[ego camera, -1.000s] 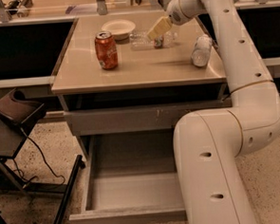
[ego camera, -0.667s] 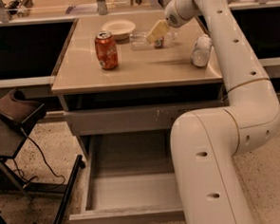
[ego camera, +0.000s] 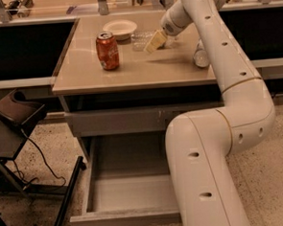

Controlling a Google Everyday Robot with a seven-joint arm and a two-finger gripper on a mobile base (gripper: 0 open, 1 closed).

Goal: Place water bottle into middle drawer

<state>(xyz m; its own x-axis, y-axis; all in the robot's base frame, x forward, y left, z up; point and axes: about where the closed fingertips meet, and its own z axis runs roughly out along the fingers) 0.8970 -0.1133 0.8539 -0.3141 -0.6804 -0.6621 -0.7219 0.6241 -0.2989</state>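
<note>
Gripper (ego camera: 155, 41) low over the desk (ego camera: 129, 75), at the bottle (ego camera: 139, 39).
The bottle seems to lie touching its left side; whether the gripper is apart or clamped, I cannot tell. The drawer (ego camera: 127, 195) stands open well below.

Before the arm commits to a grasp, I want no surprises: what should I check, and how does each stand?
1. Middle drawer pulled open: ok.
2. Drawer's right part free: cannot tell, the arm hides it.
3. Gripper at the water bottle on the table: ok.
4. Bottle held securely: not yet.
5. Soda can apart from the bottle: ok.
6. Bowl apart from the bottle: cannot tell, it sits close.
</note>
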